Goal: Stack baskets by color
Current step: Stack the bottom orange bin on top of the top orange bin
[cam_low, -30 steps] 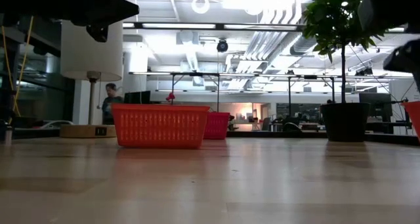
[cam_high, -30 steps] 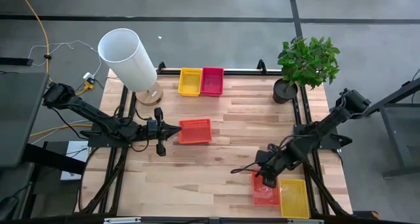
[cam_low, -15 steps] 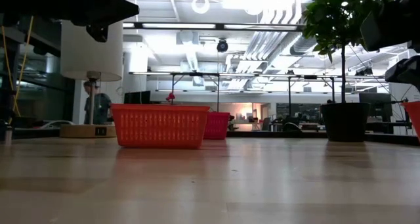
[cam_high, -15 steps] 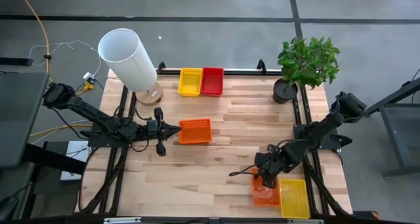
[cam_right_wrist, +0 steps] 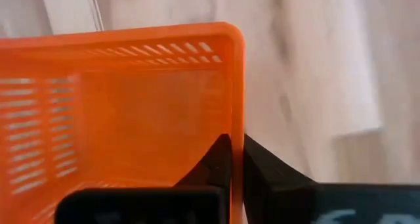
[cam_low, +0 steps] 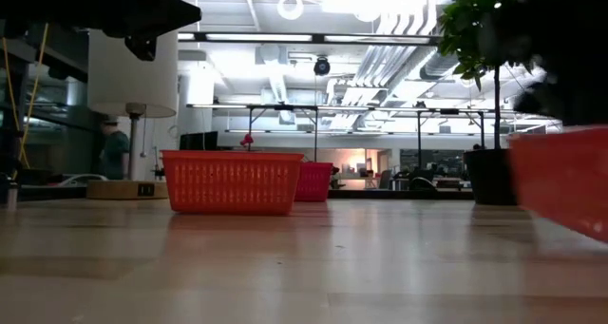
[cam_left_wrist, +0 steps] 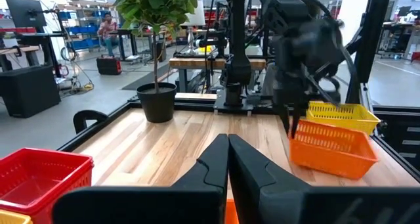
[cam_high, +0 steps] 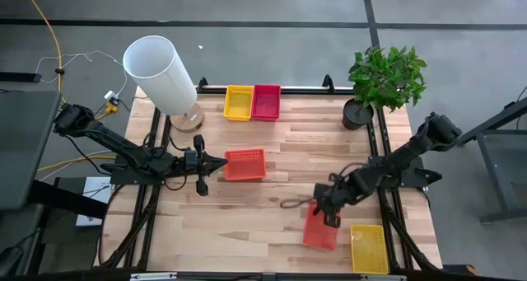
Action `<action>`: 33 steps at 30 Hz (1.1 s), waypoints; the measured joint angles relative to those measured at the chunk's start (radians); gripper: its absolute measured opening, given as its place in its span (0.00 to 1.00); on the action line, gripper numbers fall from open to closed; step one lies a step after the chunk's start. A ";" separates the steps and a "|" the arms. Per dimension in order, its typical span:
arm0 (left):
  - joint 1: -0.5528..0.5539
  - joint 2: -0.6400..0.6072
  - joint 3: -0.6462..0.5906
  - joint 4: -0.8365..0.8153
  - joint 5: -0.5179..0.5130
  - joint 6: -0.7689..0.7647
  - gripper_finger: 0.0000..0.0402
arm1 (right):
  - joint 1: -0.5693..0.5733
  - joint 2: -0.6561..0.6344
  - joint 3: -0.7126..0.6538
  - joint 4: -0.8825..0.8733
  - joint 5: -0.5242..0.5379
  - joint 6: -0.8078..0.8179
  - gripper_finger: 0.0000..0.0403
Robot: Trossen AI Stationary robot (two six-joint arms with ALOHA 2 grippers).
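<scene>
right gripper (cam_high: 329, 213) clamped on orange basket (cam_high: 320, 229) rim, left gripper (cam_high: 221, 162) closed and empty, no readable writing

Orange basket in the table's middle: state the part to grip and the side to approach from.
Probably best to grip a long rim wall of the orange basket, coming from above with one finger inside. It sits upright and open-topped with thin mesh walls, as the low view shows. The shut left gripper waits beside it.

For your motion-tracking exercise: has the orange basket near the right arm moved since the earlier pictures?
Yes. The orange basket, gripped by the right gripper, has shifted left, away from the yellow basket it sat against, leaving a gap.
</scene>
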 joint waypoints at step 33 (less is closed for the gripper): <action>-0.219 -0.005 0.044 0.143 -0.238 0.317 0.00 | -0.383 0.233 0.222 0.586 0.369 0.343 0.00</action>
